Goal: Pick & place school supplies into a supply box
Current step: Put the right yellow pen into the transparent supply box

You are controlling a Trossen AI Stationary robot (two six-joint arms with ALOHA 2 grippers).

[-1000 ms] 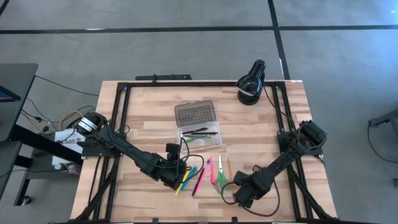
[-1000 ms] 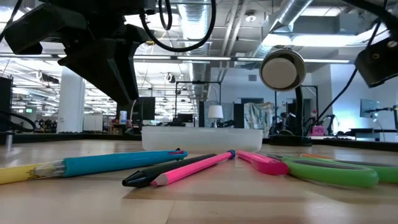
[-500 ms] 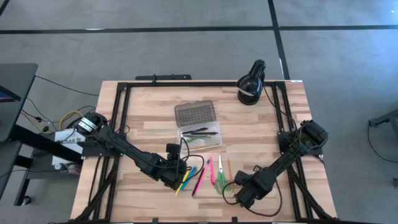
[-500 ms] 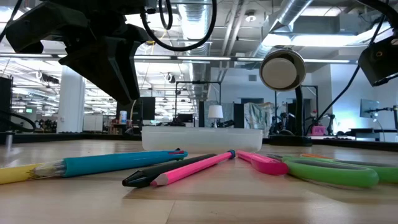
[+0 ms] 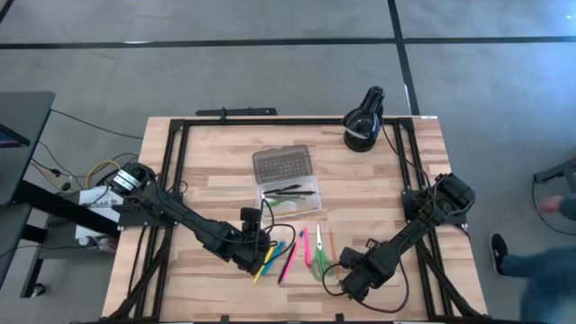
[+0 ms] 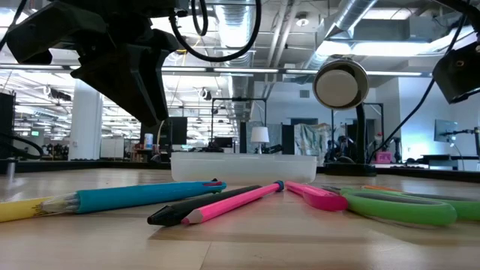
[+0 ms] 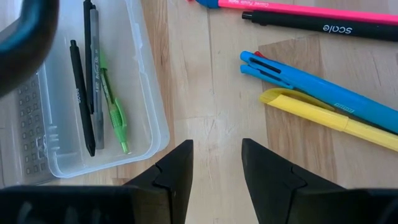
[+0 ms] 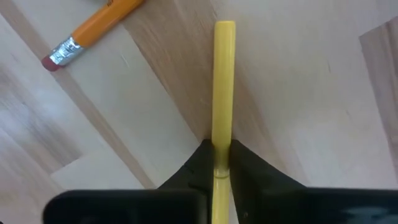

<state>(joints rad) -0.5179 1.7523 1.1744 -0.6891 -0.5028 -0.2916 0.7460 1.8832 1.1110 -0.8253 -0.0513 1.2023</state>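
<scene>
Four pens, two black, one grey and one green, are seen lying lengthwise inside the supply box, a clear plastic case whose dotted grey lid is folded open toward the far side of the table. In the high view the box sits near the middle of the tabletop, with the remaining school supplies spread in a loose fan on the wood just in front of it.

From above, these supplies are only thin coloured strokes. The low view shows them close up: a blue pen with a yellow one at its end, a black pen beside a pink pencil, and green-handled scissors, with the box wall behind them. A black round lamp-like object stands at the table's far right corner. At the right edge of the high view, part of a person is seen on the floor beside the table.

The left gripper is held over bare wood between the box and the blue and yellow pens; its fingers are parted and nothing is touched or held. The right gripper is at the near right end of the supplies, and only its own wrist view shows its fingers pressed together on a thin yellow pencil, which juts forward over the wood. An orange pencil with a metal-banded eraser lies nearby, apart from it.
</scene>
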